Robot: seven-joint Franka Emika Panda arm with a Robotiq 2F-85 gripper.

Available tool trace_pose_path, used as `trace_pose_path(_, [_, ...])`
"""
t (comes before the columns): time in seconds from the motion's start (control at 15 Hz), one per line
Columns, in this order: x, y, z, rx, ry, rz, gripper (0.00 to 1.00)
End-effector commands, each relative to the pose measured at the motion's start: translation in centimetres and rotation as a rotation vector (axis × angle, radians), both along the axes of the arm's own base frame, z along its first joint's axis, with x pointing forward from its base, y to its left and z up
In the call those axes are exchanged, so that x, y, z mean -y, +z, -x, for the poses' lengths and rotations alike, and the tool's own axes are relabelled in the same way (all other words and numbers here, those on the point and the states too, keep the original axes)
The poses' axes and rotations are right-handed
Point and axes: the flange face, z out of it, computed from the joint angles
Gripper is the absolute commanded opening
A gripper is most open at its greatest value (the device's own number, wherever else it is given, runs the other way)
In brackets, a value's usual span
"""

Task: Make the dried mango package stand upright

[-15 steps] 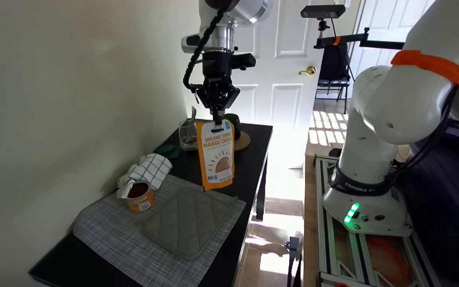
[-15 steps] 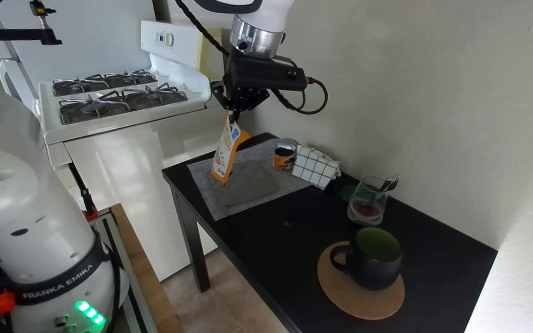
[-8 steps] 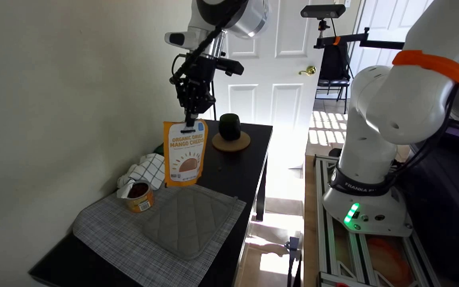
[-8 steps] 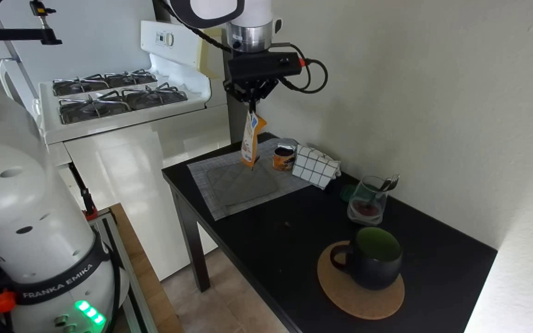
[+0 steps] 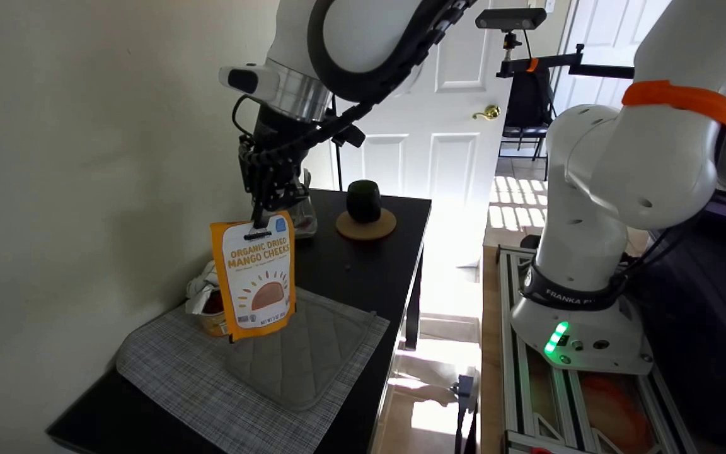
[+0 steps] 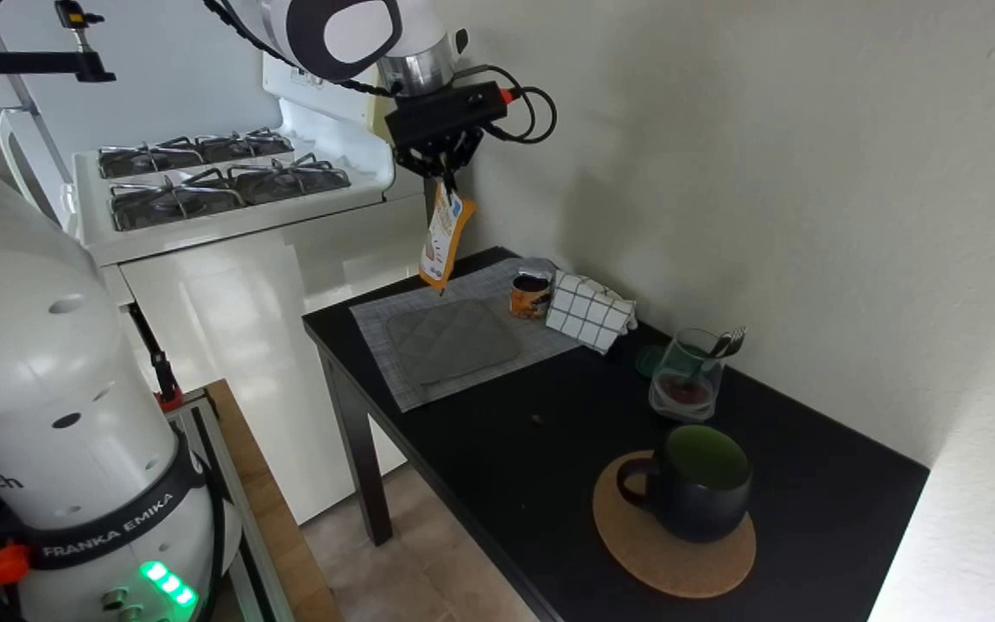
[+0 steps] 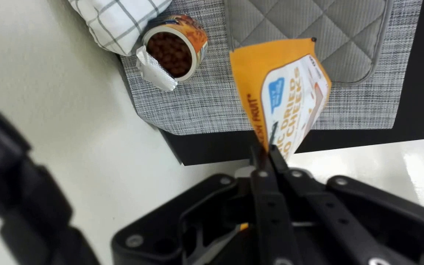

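The dried mango package, an orange pouch with a white label, hangs from my gripper in both exterior views [image 5: 261, 284] [image 6: 444, 242]. It is tilted slightly, its label facing out, with its lower edge in the air above the grey placemat [image 5: 180, 378]. In the wrist view the package [image 7: 289, 88] runs up from between the fingertips. My gripper [image 5: 258, 224] is shut on its top edge, near the hang slot. It also shows in an exterior view [image 6: 448, 183] and in the wrist view [image 7: 269, 151].
A grey quilted pad [image 6: 454, 341] lies on the placemat. An open can [image 7: 175, 51] and a white checked cloth [image 6: 588, 311] stand near the wall. A glass with forks [image 6: 686, 380] and a dark mug [image 6: 696, 484] on a cork coaster [image 6: 636, 553] are farther along the black table.
My gripper has carried the package along the table towards the can and placemat end. The package has turned and tilted a little. It stays held throughout.
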Motion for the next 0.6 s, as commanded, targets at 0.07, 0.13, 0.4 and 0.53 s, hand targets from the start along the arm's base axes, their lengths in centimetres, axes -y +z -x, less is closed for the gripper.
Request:
trace_pose_path(0.07, [0.8, 0.1, -0.2, 0.001, -0.015, -0.003, 0.01])
trace_pose_path(0.13, [-0.1, -0.6, -0.9, 0.051, -0.040, -0.001, 0.01])
trace_pose_path(0.4, [-3.3, -2.8, -2.5, 0.178, -0.049, 0.012, 0.01])
trace_pose_path(0.53, [-4.7, -4.3, -3.0, 0.227, -0.022, 0.030, 0.01])
